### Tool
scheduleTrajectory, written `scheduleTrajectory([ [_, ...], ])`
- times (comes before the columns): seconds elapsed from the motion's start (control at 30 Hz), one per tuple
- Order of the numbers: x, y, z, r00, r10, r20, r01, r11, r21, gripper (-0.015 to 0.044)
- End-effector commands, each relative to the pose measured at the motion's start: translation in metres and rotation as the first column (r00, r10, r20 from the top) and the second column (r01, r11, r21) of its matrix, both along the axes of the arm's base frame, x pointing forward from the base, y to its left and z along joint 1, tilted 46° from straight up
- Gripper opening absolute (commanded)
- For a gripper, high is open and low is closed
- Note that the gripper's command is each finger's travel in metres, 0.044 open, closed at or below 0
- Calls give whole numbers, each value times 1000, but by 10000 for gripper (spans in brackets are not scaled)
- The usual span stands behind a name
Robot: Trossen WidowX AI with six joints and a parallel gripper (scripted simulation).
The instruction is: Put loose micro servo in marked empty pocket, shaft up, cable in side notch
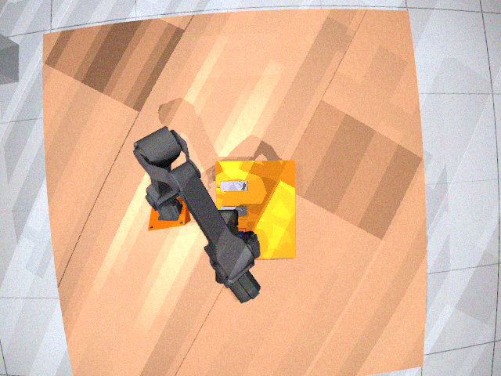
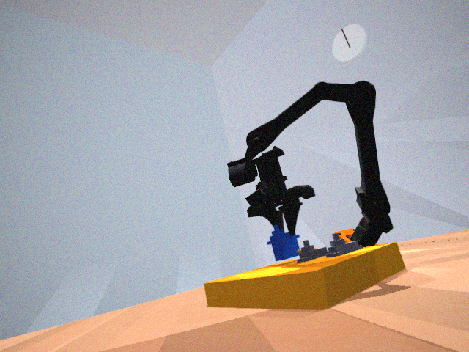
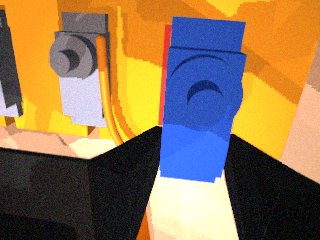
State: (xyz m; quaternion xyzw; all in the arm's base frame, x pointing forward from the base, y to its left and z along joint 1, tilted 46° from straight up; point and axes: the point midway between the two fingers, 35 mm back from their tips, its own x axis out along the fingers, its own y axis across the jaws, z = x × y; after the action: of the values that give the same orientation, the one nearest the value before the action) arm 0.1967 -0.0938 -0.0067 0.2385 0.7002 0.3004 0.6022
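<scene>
My gripper [image 2: 284, 226] [image 3: 193, 138] is shut on the blue micro servo [image 2: 283, 244] [image 3: 202, 97]. It holds the servo upright, with the round output shaft on top. The servo hangs low over the yellow deck [image 1: 279, 210] [image 2: 303, 284] [image 3: 140, 65], near its front left part. In the wrist view a red line [image 3: 163, 75], the edge of the pocket's marking, shows along the servo's left side. The pocket itself is hidden under the servo. In the top view the arm [image 1: 210, 218] covers the gripper and most of the servo.
Two grey servos [image 1: 233, 186] [image 1: 239, 210] [image 2: 311, 251] [image 2: 342, 244] sit mounted in the deck beside the blue one. The nearer one [image 3: 80, 75] has an orange cable [image 3: 106, 85] running along it. The arm's orange base plate [image 1: 167, 220] lies left of the deck.
</scene>
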Motion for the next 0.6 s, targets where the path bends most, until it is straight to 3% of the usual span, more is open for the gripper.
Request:
scheduleTrajectory([
  [0.0, 1, 0, 0, 1000, -8, 0, 8, 1000, 0, 0],
  [0.57, -1, 11, -11, 1000, -8, 0, 8, 1000, 0, 0],
])
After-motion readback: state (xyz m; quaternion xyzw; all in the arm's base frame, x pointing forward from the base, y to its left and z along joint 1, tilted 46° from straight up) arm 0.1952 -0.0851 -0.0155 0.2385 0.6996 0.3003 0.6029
